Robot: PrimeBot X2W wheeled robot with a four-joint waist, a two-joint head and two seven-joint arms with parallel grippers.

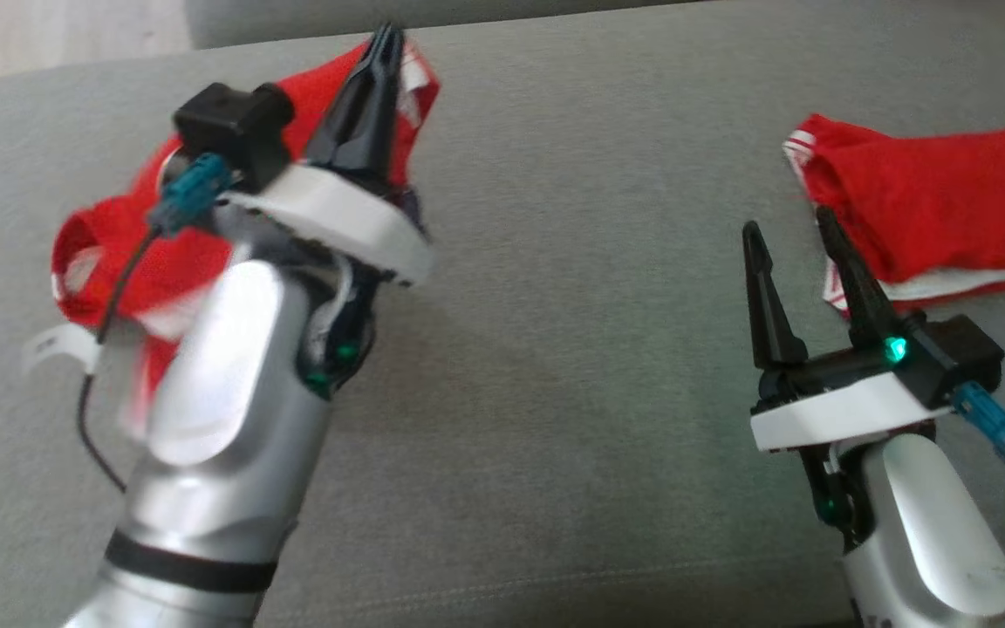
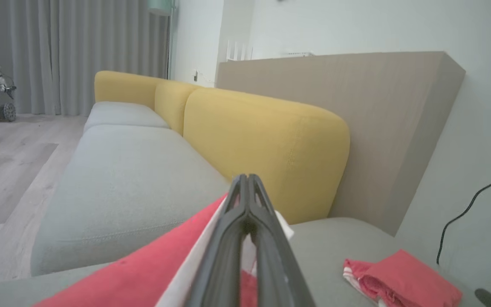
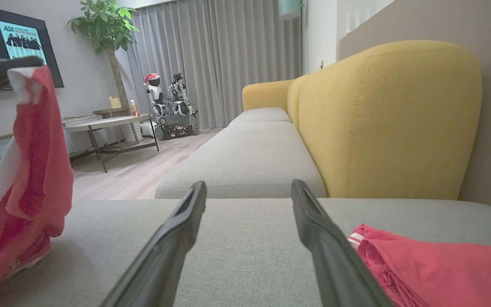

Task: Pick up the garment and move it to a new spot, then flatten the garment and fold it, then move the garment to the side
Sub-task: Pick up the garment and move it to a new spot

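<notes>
The left gripper (image 1: 385, 44) is raised over the left part of the grey sofa seat (image 1: 572, 262), its two dark fingers pressed together and pinching the red garment (image 1: 110, 253) by a white-edged hem. The garment hangs down from the fingertips in loose folds behind and beside the pale forearm, with a white strip trailing at its lower left. In the right wrist view the same garment (image 3: 32, 170) droops from the left gripper at the upper left, and its lower end comes down to the seat; whether it rests there or hangs just above I cannot tell. In the left wrist view the shut fingers (image 2: 247, 181) point toward the yellow backrest (image 2: 267, 145), with red and white cloth (image 2: 143, 273) spilling out on both sides of them.

The right gripper (image 1: 788, 225) is low over the right part of the seat, its fingers spread wide and holding nothing. Just beside its outer finger lies a second red garment (image 1: 930, 205), folded into a flat bundle with white trim showing at the edges. The two garments are well apart
</notes>
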